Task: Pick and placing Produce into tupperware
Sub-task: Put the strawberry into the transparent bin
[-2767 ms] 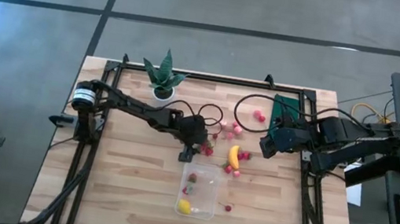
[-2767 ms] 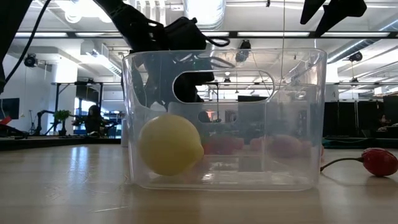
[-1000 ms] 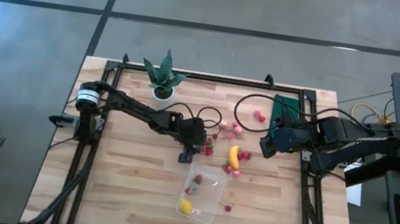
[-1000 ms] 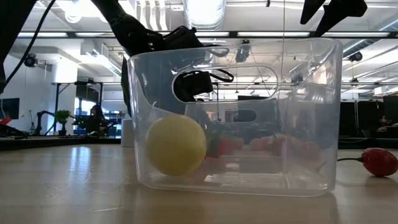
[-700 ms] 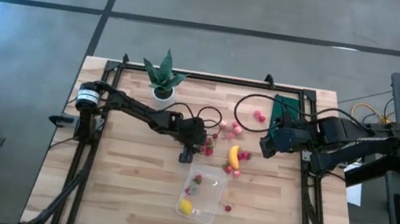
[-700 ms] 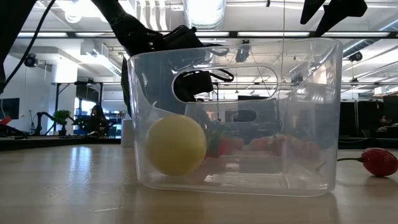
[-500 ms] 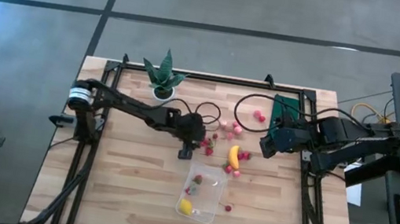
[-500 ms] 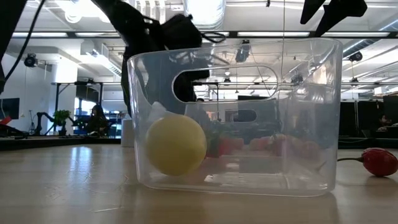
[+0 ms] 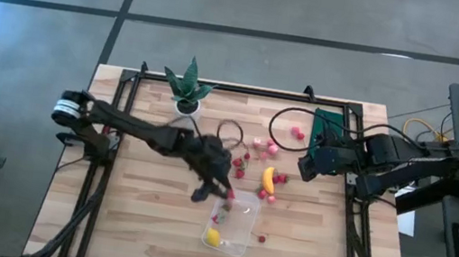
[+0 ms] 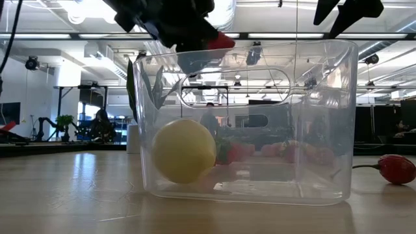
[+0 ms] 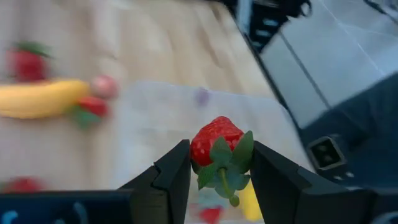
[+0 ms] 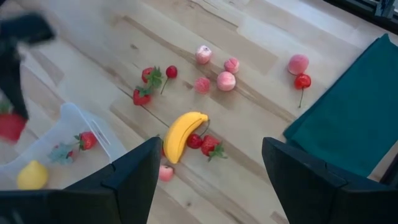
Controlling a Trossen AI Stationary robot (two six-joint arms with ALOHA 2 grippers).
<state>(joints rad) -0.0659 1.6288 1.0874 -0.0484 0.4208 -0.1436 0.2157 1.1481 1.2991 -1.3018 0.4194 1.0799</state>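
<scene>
A: How is the small red strawberry with green leaves [image 11: 216, 145] likely to handle?

B: It is judged light and stiff, probably plastic; it is pinched across its middle by the left pincer [image 11: 217, 168], closed on it above the clear rectangular plastic tub [image 9: 233, 220].

A: And the right pincer [image 12: 208, 180]?

B: It is held wide open, empty, over the wooden worktop [image 9: 143, 216].

Two dark jointed arms w/ black cables.
</scene>
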